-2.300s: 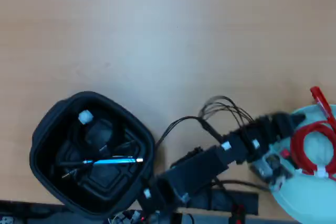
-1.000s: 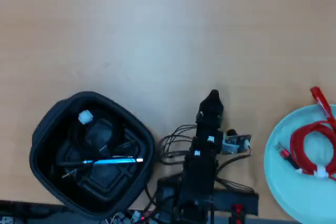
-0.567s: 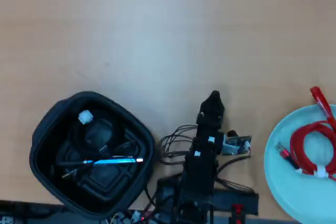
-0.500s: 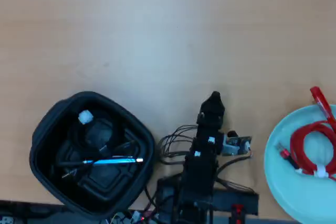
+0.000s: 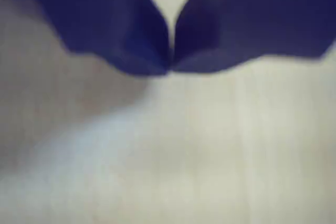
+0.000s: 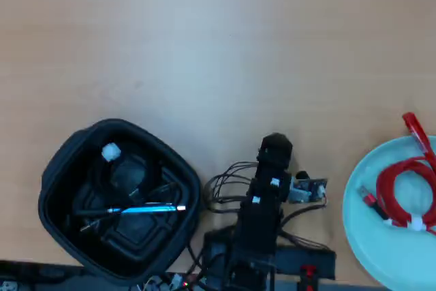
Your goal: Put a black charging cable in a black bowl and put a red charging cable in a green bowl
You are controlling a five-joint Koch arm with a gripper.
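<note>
- Since the red charging cable (image 6: pixel 407 191) lies coiled in the green bowl (image 6: pixel 381 250) and the black charging cable (image 6: pixel 126 180) appears to sit in the black bowl (image 6: pixel 63 161), both placements look done; judged: only parking the arm remains.
- Wrist view: gripper (image 5: pixel 170 66) pressed together, holding nothing, over bare table (image 5: pixel 210 156).
- Overhead view alone shows both bowls, well apart, with the arm (image 6: pixel 262 216) between them; wrist view alone shows the jaws.
</note>
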